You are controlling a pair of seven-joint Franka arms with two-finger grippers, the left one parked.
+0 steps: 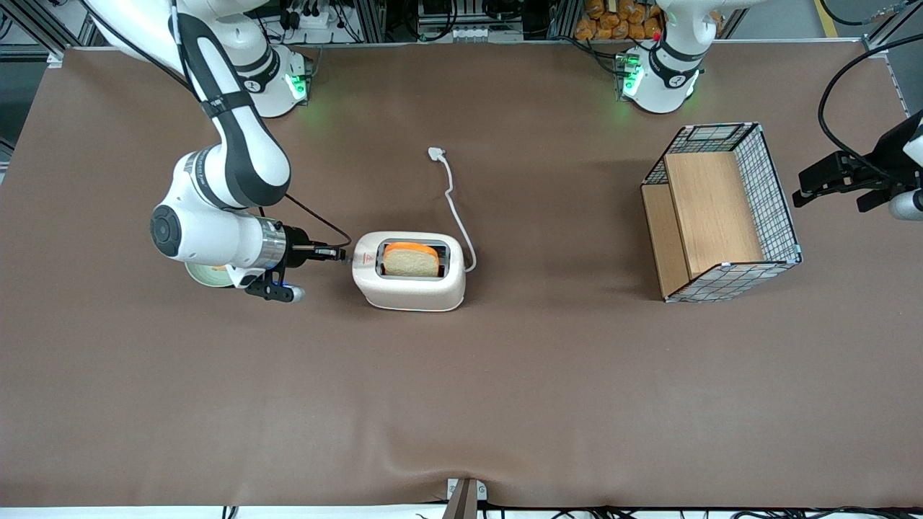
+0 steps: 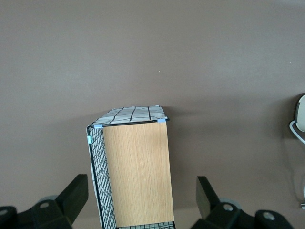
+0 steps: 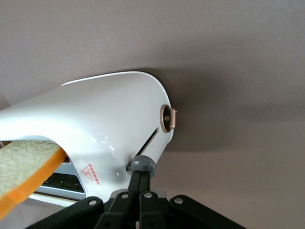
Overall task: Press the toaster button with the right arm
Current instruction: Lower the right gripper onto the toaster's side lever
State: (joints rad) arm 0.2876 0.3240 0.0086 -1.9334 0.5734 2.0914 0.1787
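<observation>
Surface: brown-covered table [image 1: 505,404], lab racks along its edge farthest from the front camera.
Toaster: toaster [image 1: 409,271] sits mid-table, somewhat toward the working arm's end; bread slice [image 1: 411,261] in the slot; cord [image 1: 453,202] trails away from the front camera.
Button: button [image 3: 141,164], a grey knob in the slot of the narrow end face that points at the right arm [image 1: 216,216]; bronze dial [image 3: 168,118] is on the same face, apart from it.
Gripper: gripper [image 3: 139,182] is level with that end face, fingers pressed together with nothing between them, tips touching the knob from the arm's side.
Key relation: toaster's long axis runs in line with the gripper's reach; the knob's slot runs down the end face, so the push likely has to go along the slot toward the table, not into the toaster.
Stage: contact looks made; whether the lever is depressed, cannot tell.
Risk: tips may slip off the small knob, or shove the toaster sideways.
Other: wire basket [image 1: 721,213] toward the parked arm's end, well apart.
</observation>
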